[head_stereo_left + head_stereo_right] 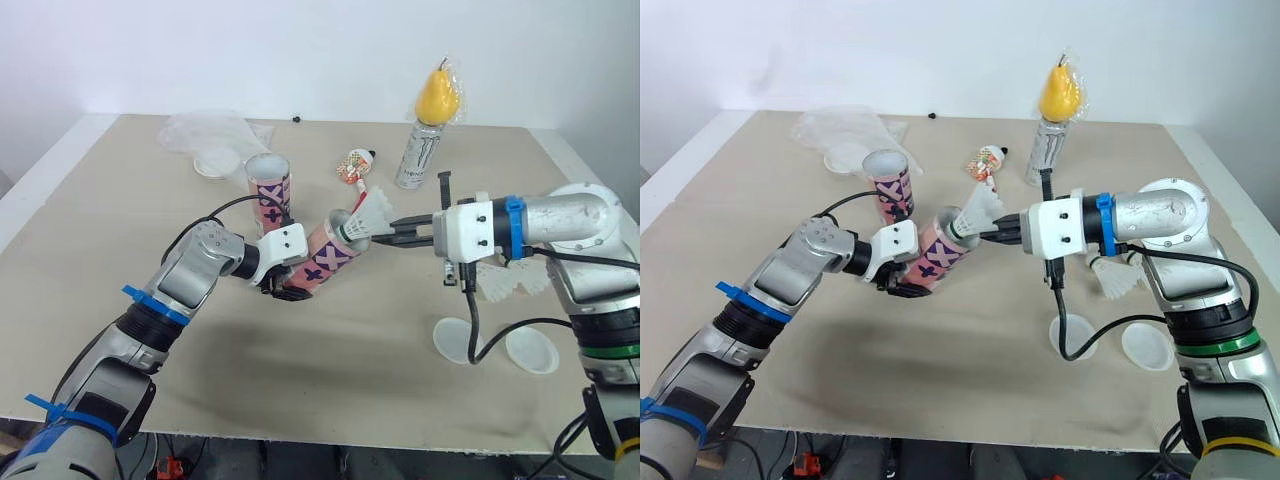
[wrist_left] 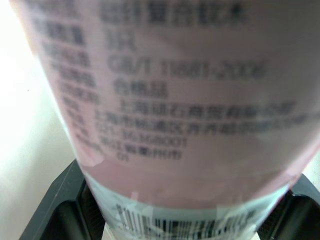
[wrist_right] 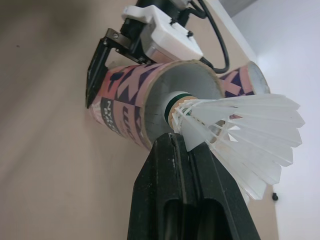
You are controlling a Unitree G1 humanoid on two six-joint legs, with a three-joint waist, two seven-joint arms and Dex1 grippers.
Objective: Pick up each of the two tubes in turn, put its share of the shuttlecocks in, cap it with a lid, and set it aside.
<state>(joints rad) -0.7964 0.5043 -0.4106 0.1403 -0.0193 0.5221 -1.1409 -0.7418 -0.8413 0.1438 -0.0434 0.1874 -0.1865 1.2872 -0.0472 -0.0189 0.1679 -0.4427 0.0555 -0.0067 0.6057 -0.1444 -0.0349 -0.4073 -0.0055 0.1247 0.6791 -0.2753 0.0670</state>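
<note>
The right claw (image 1: 392,229) works behind and to the left of two lids (image 1: 462,340) lying flat near the desk's front right edge, handy for capping, with spare shuttlecocks (image 1: 505,282) just behind them. It pinches a shuttlecock (image 1: 368,215) by the skirt, cork leading into the mouth of the tube (image 1: 330,258). The left claw (image 1: 288,288) clamps that tube by its base over the desk's middle, tilted so the opening faces the feeder. Farther back, the second tube (image 1: 268,188) stands upright, seemingly awaiting its turn.
</note>
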